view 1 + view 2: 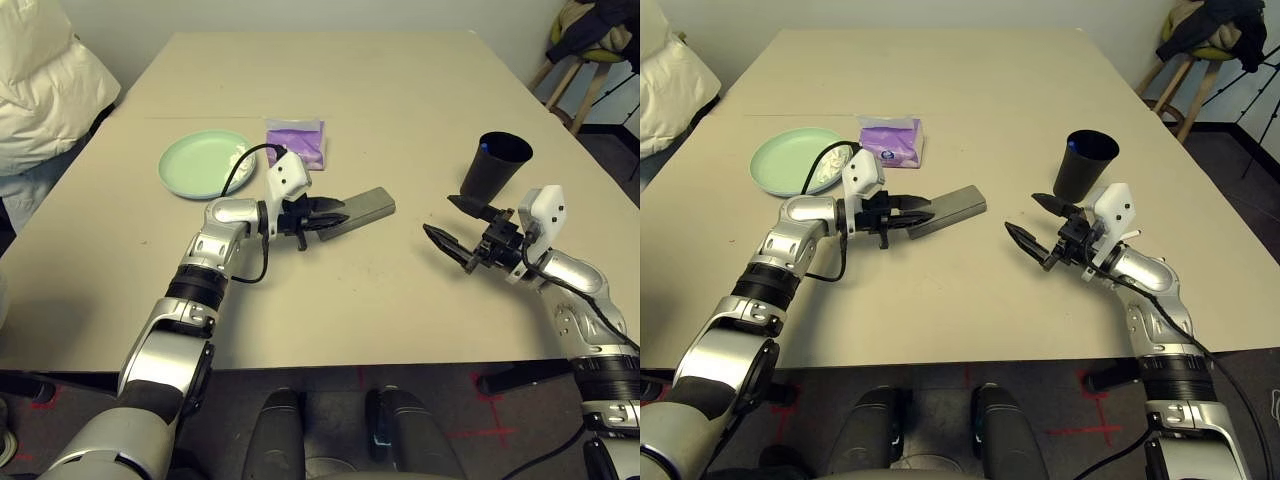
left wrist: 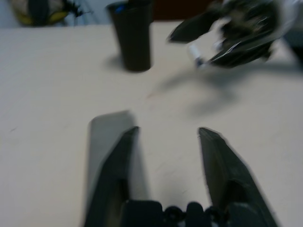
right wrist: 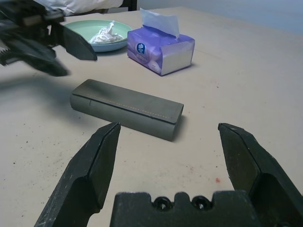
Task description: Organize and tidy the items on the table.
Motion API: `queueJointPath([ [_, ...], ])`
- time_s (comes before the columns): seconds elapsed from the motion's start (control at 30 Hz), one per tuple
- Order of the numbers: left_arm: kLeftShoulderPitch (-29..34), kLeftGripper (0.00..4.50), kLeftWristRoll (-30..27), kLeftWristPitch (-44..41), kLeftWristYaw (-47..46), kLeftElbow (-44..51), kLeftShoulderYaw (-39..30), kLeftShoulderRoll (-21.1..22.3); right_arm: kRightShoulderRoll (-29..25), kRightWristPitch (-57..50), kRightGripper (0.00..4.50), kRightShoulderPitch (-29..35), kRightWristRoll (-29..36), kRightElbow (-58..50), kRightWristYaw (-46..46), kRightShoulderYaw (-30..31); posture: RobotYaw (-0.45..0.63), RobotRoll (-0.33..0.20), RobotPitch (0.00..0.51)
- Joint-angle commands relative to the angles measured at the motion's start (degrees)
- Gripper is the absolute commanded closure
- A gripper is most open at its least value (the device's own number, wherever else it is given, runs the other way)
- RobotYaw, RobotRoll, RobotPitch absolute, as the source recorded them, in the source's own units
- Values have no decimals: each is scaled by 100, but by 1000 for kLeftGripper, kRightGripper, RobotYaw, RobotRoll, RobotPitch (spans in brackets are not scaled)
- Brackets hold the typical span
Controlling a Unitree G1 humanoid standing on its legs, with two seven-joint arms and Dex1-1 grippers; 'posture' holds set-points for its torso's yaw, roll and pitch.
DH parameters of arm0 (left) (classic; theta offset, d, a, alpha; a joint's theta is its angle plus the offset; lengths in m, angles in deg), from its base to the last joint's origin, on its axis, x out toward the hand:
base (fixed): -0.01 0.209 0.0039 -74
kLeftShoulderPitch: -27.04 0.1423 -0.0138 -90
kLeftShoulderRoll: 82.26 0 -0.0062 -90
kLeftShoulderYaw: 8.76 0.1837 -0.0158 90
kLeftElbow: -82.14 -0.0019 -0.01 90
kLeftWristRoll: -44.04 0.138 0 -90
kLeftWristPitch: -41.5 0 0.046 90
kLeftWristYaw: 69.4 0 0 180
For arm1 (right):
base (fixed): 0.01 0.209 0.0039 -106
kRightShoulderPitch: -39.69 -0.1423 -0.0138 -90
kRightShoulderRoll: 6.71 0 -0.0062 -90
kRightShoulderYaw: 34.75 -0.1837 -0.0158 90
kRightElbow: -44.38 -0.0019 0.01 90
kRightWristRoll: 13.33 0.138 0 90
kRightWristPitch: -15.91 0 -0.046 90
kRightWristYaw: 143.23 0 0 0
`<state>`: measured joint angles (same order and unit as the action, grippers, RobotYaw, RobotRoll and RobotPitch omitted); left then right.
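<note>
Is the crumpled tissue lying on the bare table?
No, the crumpled tissue lies in the pale green plate, beside the purple tissue pack.

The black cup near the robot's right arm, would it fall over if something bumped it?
Probably yes. The black cup stands upright, tall, and narrower at the bottom than at the rim, so a push up high would likely tip it. It looks light, so a low nudge might just slide it across the smooth table.
</note>
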<state>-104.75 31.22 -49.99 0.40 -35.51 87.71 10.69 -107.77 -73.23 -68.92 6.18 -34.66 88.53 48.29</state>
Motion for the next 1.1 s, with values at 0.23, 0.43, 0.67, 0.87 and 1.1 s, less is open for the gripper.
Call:
queueJointPath([
  [0.23,565,37,-672,-471,490,1235,163,-58,-963,232,0,-237,-288,702,1182,340,126,0,87],
  [0.43,638,37,-748,-562,336,1339,138,-149,-1746,630,0,-786,-421,1769,2438,486,126,0,84],
  [0.67,695,37,-585,-495,-196,1220,80,-189,-2639,1704,0,-1401,-1411,2766,3613,1250,117,0,85],
  [0.87,787,37,-594,-485,-122,1239,140,-52,-3198,2802,0,-2268,-2866,3699,3676,2139,113,0,86],
  [1.1,785,37,-468,-410,-130,1191,258,42,-3115,3493,0,-2967,-3658,4459,3477,2643,122,0,91],
])
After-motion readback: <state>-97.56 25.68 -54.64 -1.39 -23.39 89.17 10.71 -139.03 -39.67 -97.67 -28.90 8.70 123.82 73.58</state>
